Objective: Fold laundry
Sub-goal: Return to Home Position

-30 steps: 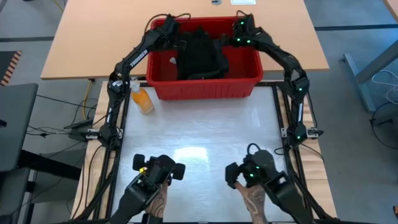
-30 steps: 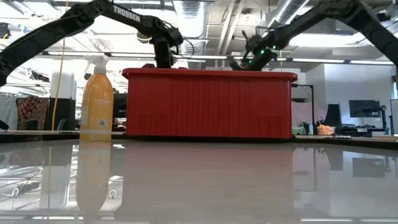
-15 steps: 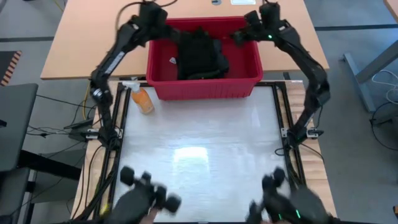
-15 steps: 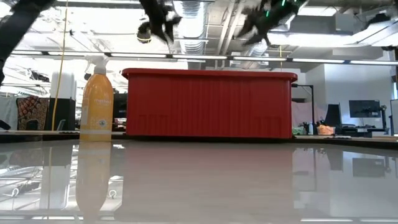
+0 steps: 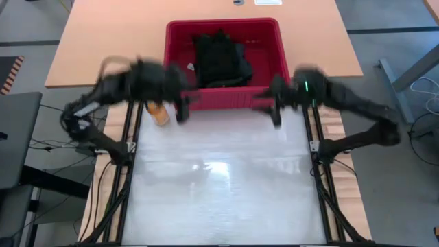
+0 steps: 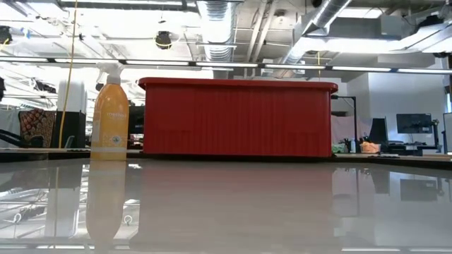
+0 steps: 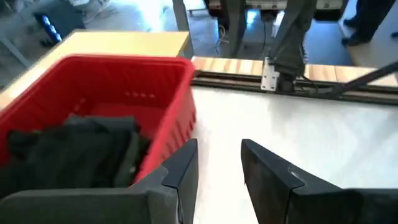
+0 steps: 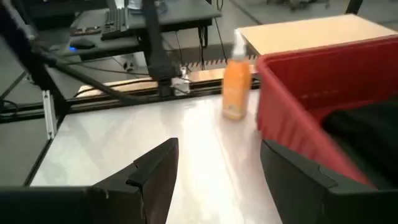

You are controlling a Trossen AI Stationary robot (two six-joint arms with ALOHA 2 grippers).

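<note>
The white table [image 5: 219,185] fills the lower 2 thirds of the high view, and its glossy top runs across the bottom half of the low view [image 6: 233,204]. A tan wooden tabletop [image 5: 103,41] lies across the top of the high view.

The red bin [image 5: 226,99] stands at top centre of the high view, at the white table's far edge. In the low view it is the ribbed red wall at centre [image 6: 236,116].

The laundry [image 5: 219,58] lies inside the bin as 1 dark heap of black cloth. It shows at lower left of the left wrist view [image 7: 81,152] and at the right edge of the right wrist view [image 8: 367,134].

The left gripper [image 5: 180,110] hangs in front of the bin's near left corner. Its 2 fingers stand a narrow gap apart with nothing between them [image 7: 219,144]. The right gripper [image 5: 274,113] hangs by the near right corner, fingers spread wide and empty [image 8: 219,144].

The orange spray bottle [image 5: 159,114] stands upright just left of the bin [image 6: 111,116], apart from it.
</note>
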